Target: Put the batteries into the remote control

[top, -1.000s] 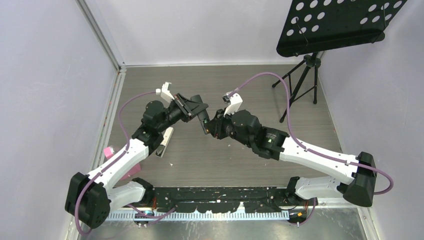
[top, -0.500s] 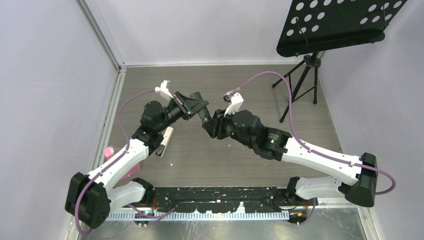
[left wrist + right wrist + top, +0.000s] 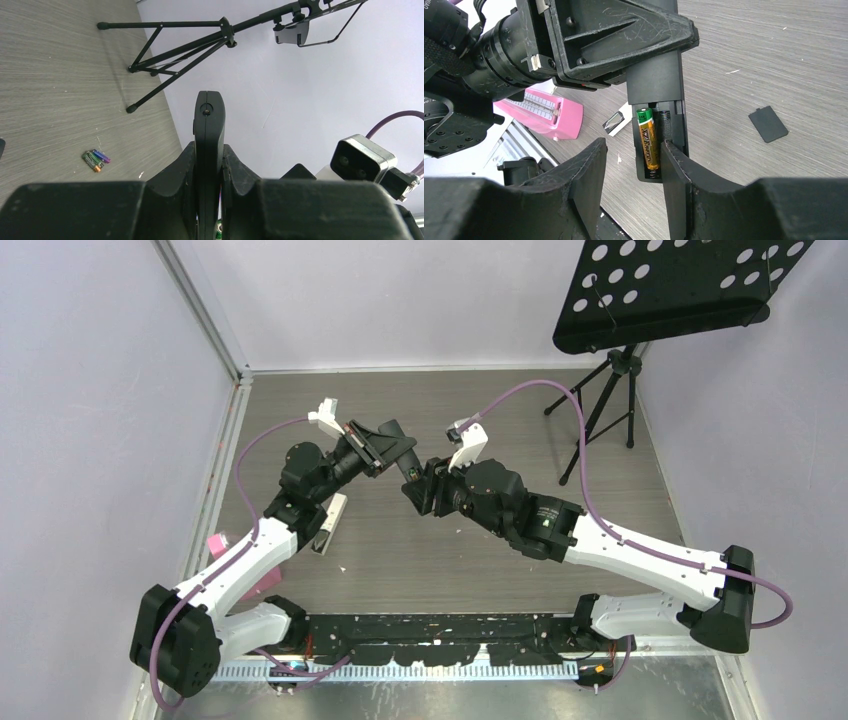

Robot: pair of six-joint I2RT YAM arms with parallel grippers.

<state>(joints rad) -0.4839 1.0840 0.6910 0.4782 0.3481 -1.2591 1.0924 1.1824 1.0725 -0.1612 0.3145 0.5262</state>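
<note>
Gold battery (image 3: pixel 649 141) seated | left gripper (image 3: pixel 209 162) pinching remote (image 3: pixel 210 120) | right gripper (image 3: pixel 631 155) spread | withdraw straight, fetch spare batteries (image 3: pixel 96 160) for empty slot (image 3: pixel 670 131)

Robotics lab booth, plain lilac walls (image 3: pixel 90 390)
</note>
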